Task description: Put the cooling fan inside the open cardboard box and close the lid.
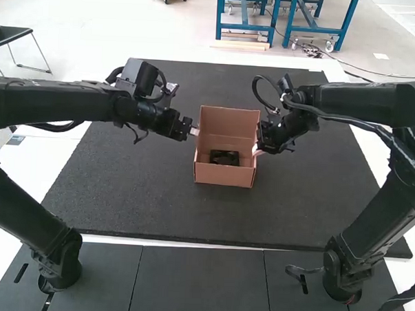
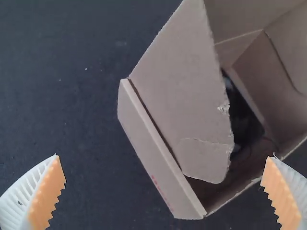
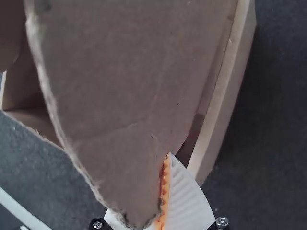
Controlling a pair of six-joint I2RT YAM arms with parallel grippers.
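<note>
An open cardboard box stands mid-mat, its lid upright at the back. The black cooling fan lies inside it, seen as a dark shape, the fan, past a side flap. My left gripper is at the box's left top edge, open, its orange-padded fingers wide apart above that flap. At the box's right side, my right gripper is shut, with the right side flap pinched between its fingers; the other finger is mostly hidden behind the cardboard.
The box rests on a black mat over a white table. Free mat lies in front of the box and on both sides beyond the arms.
</note>
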